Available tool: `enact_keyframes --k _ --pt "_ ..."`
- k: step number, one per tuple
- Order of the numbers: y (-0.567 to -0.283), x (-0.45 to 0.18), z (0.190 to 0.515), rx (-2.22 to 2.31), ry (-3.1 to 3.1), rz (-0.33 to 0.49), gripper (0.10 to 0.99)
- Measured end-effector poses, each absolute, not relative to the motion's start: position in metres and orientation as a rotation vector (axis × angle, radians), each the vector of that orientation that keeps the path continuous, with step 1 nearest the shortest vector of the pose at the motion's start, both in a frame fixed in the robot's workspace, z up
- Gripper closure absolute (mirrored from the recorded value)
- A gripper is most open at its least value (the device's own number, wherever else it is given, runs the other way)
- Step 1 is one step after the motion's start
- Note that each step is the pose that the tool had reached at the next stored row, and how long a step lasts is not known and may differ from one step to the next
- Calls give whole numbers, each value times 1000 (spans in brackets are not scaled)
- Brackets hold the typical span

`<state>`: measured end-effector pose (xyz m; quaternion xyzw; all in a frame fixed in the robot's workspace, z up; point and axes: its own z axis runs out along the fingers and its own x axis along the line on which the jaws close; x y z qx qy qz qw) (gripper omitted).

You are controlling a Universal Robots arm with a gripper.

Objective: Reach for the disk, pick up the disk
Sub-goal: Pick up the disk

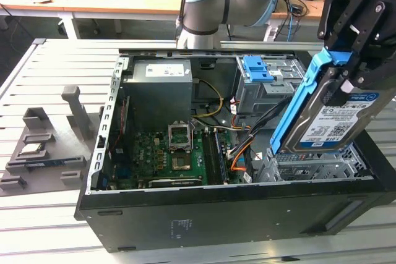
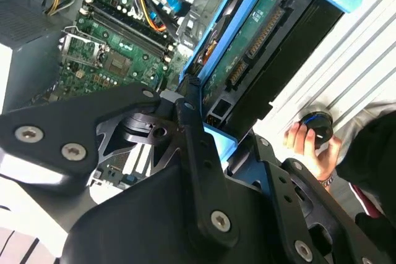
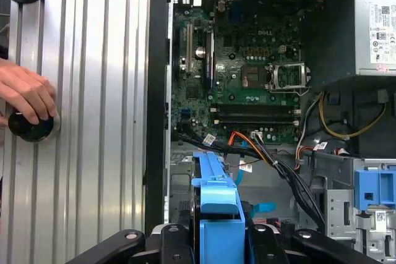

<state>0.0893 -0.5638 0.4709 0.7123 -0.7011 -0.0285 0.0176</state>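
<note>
i see the disk [image 1: 331, 119] lifted clear of the open computer case [image 1: 235, 214], hanging tilted above the drive cage [image 1: 322, 165] at the case's 3 o'clock end in the exterior view. its long axis runs steeply from 7 o'clock up to 1 o'clock, blue side bracket [image 1: 296, 106] on the 9 o'clock edge. my gripper [image 1: 359, 17] sits directly above, at the disk's 12 o'clock, clamped on its upper end. in the first wrist view the bracket [image 3: 216, 214] sticks out between the fingers. a person's hand [image 3: 25, 94] rests on a black knob [image 3: 30, 128] on the slatted table beside the case.
</note>
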Motion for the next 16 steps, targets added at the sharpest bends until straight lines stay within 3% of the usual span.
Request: enact_keyframes --k 16 --pt "-553 106 456 2213 -2178 -89 718"
